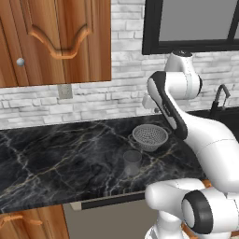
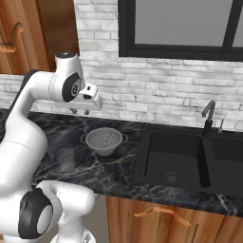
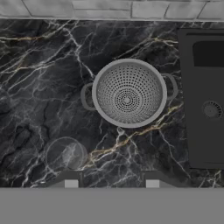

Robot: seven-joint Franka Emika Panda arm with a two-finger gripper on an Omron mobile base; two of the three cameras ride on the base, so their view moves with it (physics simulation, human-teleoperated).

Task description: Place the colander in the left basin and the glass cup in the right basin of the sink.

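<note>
Even, soft rendered light throughout, faint shadows, no glare, slightly coarse and soft-edged pictures.

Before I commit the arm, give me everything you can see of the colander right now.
The colander is a silvery-grey perforated metal bowl with a smooth rim and two small loop handles on opposite sides. It stands upright and empty on the black marble counter, left of the sink and not in a basin. The glass cup stands apart from it, nearer the counter's front edge. Nothing but the counter touches it; the gripper hovers above, holding nothing.
</note>
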